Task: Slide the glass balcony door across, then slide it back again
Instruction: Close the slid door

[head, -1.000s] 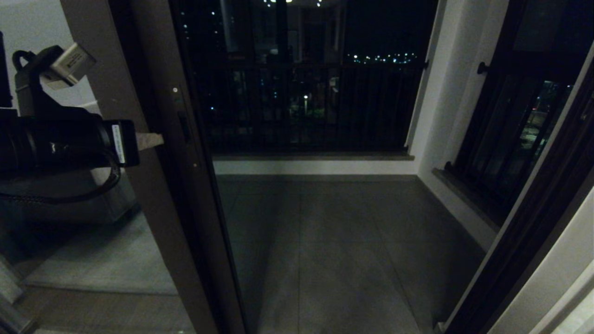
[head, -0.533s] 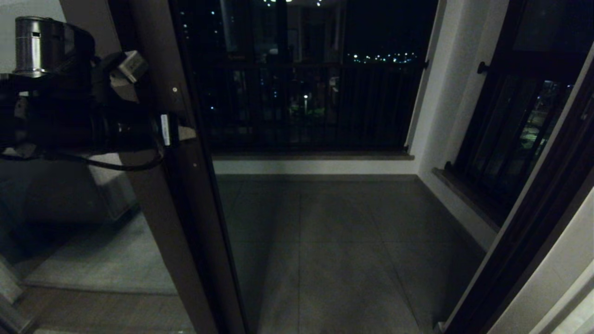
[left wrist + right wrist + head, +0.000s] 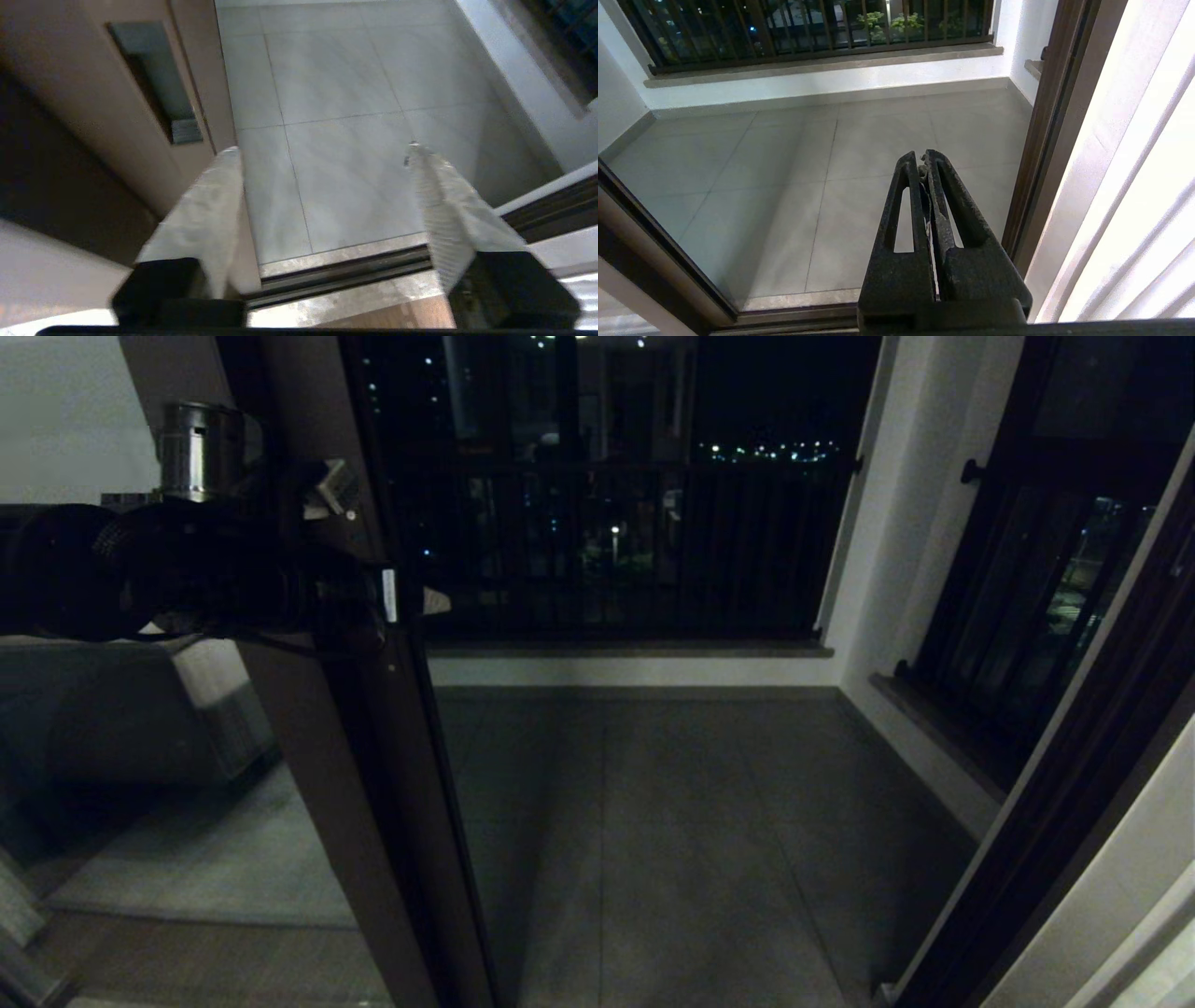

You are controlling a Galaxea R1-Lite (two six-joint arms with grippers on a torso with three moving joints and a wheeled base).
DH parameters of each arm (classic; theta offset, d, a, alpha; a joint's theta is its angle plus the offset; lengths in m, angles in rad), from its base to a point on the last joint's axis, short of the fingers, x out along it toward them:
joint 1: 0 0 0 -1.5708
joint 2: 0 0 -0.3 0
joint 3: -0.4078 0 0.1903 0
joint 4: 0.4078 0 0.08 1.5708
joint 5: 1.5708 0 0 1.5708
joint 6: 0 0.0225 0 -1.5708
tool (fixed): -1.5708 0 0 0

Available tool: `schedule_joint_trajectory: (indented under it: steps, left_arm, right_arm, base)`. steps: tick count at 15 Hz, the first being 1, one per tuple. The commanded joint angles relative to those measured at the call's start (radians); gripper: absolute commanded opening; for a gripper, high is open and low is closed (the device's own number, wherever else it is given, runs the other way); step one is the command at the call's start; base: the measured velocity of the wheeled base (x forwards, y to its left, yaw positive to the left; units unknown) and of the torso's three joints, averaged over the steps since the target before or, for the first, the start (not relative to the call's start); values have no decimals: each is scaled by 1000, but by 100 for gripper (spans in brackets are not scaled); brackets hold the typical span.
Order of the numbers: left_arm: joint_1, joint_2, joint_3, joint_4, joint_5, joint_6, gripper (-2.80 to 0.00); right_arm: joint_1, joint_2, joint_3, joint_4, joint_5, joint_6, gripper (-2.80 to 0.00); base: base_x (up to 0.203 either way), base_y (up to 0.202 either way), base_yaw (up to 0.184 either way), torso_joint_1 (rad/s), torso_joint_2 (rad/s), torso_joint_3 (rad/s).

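Since a second ago the left gripper [image 3: 322, 149] has pushed past the glass balcony door [image 3: 369, 728] edge with jaws now wide and empty, so it should hook one finger squarely in the handle slot [image 3: 154, 81] beside it.

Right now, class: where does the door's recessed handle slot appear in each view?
Head view: hidden behind the left gripper on the door stile.
Left wrist view: handle slot, beside the open fingers.
Right wrist view: not in it.
Shared landmark: balcony floor tiles.
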State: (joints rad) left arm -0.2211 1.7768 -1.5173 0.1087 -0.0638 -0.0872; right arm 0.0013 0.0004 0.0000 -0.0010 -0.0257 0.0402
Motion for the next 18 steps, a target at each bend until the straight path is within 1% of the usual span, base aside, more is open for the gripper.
schedule_joint_trajectory:
  steps: [1,3,4,9,11,13,18]
  left_arm:
    - [2,44,-27,0,0,14,0]
    - [15,52,-47,2,1,20,0]
    - [24,50,-43,2,2,37,0]
    - [60,30,-40,6,1,43,0]
    - [60,44,-46,2,0,44,0]
    - [53,52,-47,0,-2,63,0]
    - [34,25,-35,9,-5,61,0]
  right_arm:
    - [0,1,0,-1,0,0,-280]
    - [0,1,0,-1,0,0,-280]
    - [0,1,0,-1,0,0,-280]
    - [0,1,0,-1,0,0,-280]
    - [0,1,0,-1,0,0,-280]
    - [0,1,0,-1,0,0,-280]
    - [0,1,0,-1,0,0,-280]
  base:
    - [0,0,0,0,0,0]
    - [0,0,0,0,0,0]
    - [0,0,0,0,0,0]
    - [0,0,0,0,0,0]
    - [0,0,0,0,0,0]
    - [0,0,0,0,0,0]
    - [0,0,0,0,0,0]
